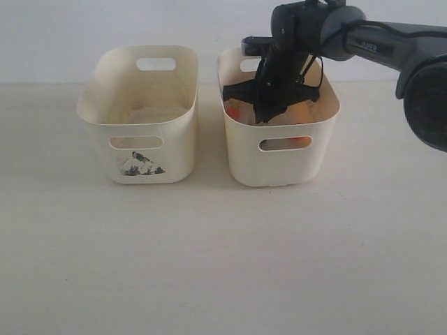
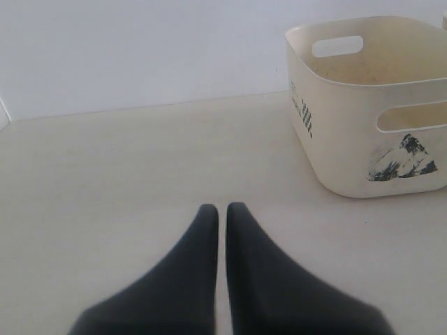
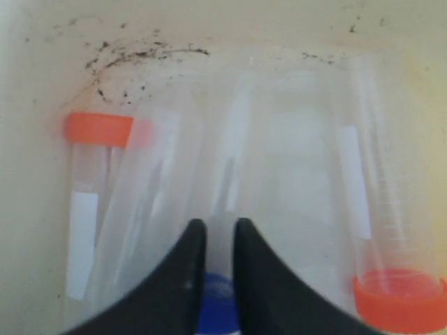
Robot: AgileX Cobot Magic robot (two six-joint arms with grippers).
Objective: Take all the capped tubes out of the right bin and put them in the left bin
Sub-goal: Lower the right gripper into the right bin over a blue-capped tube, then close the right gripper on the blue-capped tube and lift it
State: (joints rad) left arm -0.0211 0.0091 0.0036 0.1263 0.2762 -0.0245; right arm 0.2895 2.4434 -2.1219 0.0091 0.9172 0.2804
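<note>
Right gripper is reaching down inside the right bin and opening just above a blue-capped tube.
I am opening my jaws slightly over its slim clear body just above the cap. I am judging it light, stiff and slick, so the smooth plastic may be slipping or swivelling unless I am squeezing squarely across the barrel close to the cap, where the rim can act as a stop. Two orange-capped tubes are lying on either side of it, close enough to be nudged. The left bin is standing just beside, to the left, and I am seeing no tubes in it. My left gripper is hovering closed on nothing over the table near that bin.
</note>
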